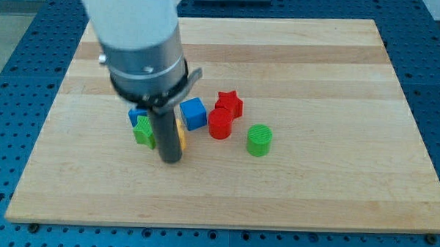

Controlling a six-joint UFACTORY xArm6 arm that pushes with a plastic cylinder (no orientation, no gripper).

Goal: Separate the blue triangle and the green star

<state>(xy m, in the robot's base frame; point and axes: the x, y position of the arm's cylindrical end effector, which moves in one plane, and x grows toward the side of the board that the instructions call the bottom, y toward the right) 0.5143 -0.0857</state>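
My tip (172,160) sits nearest, gripperless, holding nothing, just right of the green star (143,135). The blue triangle (138,115) touches the star's far side. Right: yellow block (181,137), green cylinder (259,139), red cylinder (220,125), blue cube (193,113), red star (229,104).

The wooden board (291,192) carries a blue cube (194,113), red star (229,103), red cylinder (220,125), green cylinder (259,139), and possibly a green star (143,134).
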